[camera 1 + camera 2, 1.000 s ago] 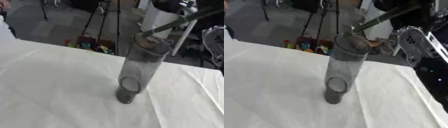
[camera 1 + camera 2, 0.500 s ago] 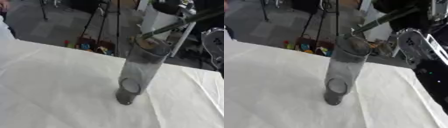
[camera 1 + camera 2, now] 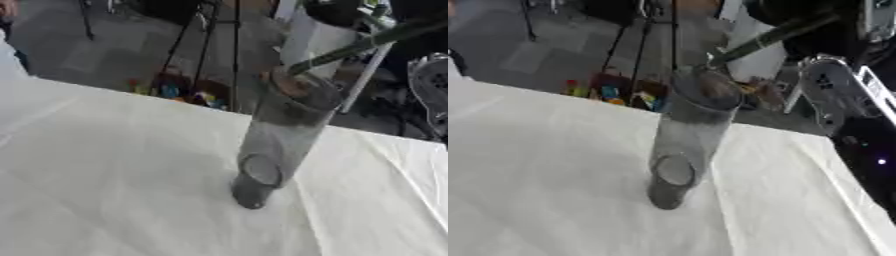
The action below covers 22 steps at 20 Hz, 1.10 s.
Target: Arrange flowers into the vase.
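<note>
A tall clear glass vase [image 3: 280, 135] stands upright on the white tablecloth [image 3: 105, 165], right of centre. A long green flower stem [image 3: 772, 37] slants down from the upper right, and its lower tip sits at the far edge of the vase's rim. My right hand [image 3: 798, 11] shows as a dark shape at the top right with the upper end of the stem in it. The flower head is out of view. My left hand shows in neither view.
My right arm's silver and black forearm [image 3: 833, 105] hangs beyond the table's right side. Behind the far table edge are tripod legs [image 3: 206, 35] and small colourful things [image 3: 175, 92] on the floor. The cloth around the vase is bare.
The stem's tip has stayed at the vase's rim with only a small shift. The whole view has not moved.
</note>
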Each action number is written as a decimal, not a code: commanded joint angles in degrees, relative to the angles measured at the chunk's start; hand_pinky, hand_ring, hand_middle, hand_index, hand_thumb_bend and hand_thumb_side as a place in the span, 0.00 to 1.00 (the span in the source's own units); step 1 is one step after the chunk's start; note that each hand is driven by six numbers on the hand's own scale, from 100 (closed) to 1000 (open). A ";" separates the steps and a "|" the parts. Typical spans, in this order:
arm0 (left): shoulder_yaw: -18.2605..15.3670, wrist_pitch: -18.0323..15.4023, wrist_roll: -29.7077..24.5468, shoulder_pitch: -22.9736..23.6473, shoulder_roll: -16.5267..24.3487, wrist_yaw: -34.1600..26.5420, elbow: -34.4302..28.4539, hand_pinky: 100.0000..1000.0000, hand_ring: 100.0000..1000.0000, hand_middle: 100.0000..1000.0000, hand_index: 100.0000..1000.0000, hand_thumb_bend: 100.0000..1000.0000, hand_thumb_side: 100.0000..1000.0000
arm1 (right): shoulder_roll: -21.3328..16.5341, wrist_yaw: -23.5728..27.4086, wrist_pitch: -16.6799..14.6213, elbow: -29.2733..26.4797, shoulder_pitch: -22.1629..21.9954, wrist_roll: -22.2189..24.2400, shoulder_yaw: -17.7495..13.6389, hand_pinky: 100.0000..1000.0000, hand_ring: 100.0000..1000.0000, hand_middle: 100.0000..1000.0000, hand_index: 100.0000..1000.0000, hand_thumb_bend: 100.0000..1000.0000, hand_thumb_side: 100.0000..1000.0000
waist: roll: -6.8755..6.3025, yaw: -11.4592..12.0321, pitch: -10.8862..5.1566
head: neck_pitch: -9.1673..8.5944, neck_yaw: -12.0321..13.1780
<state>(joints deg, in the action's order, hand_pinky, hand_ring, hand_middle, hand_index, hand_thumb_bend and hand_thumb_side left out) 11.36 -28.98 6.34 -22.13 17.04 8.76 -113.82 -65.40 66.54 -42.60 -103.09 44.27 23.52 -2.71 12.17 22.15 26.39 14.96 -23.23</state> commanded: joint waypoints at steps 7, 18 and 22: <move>-0.30 -0.09 0.22 -0.05 -0.10 0.61 -0.77 0.64 1.00 0.94 0.96 0.00 1.00 | -3.40 -2.86 -9.37 -0.88 -0.24 9.74 -2.07 0.00 0.00 0.00 0.07 0.00 0.16 | -0.75 -0.35 -0.93 | -1.08 -0.39; -0.20 -0.23 0.19 -0.18 -0.35 1.17 -0.77 0.64 1.00 0.95 0.96 0.00 1.00 | -4.12 -6.21 -9.37 -1.56 -2.19 9.76 -1.42 0.00 0.01 0.00 0.06 0.00 0.16 | -0.48 0.42 0.08 | -1.82 -0.80; -0.10 -0.28 0.14 -0.32 -0.35 1.37 -0.77 0.64 1.00 0.95 0.96 0.00 1.00 | -4.13 -5.49 -9.37 -0.66 -2.64 10.01 -0.28 0.00 0.01 0.00 0.06 0.00 0.16 | -0.19 0.79 0.36 | -1.94 -0.91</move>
<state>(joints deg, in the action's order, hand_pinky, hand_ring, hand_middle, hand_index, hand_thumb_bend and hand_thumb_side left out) 11.36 -29.08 6.45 -21.96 16.58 9.84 -113.82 -66.87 60.68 -42.32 -103.85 41.26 23.80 -2.62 12.46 23.03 27.91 13.91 -23.89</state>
